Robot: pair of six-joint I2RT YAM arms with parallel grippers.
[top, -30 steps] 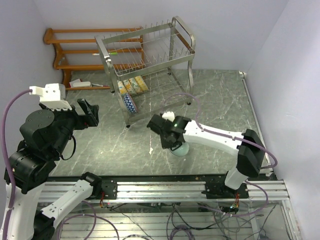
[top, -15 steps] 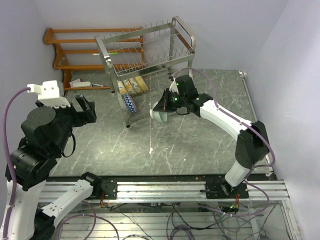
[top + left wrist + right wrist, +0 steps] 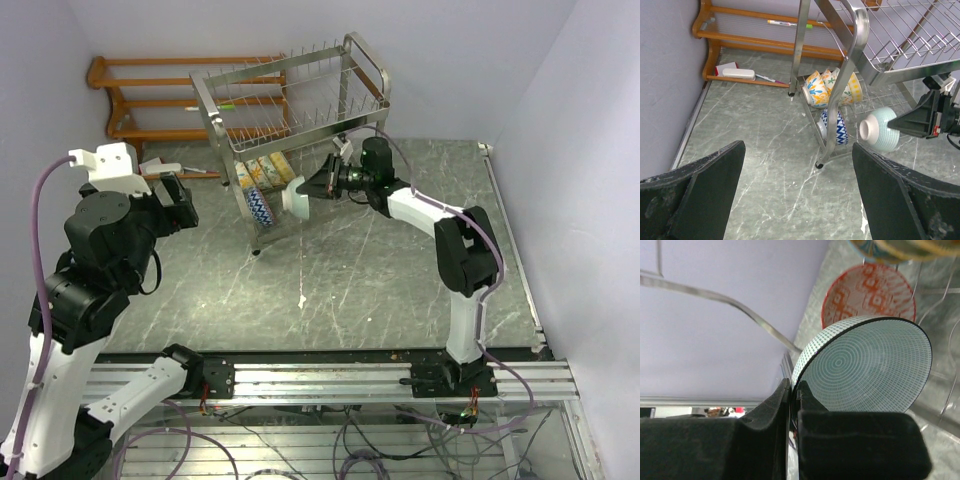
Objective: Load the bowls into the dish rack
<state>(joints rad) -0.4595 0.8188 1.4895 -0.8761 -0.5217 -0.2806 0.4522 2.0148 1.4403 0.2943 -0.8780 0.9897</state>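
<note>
Mint-green bowl (image 3: 297, 197) hangs on edge at the steel dish rack's (image 3: 852, 55) lower tier, just beside the patterned bowls (image 3: 815, 89) standing there. I reckon it could clip a wire and twist out of a rim-only pinch. My left gripper (image 3: 178, 208) gapes wide, empty; my right gripper (image 3: 791, 390) is clamped on the bowl's rim.

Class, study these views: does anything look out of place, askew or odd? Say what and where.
Nothing spilled or broken. The mint bowl hangs sideways in the right gripper beside the dish rack, simply mid-loading. A small white fleck lies on the table.
</note>
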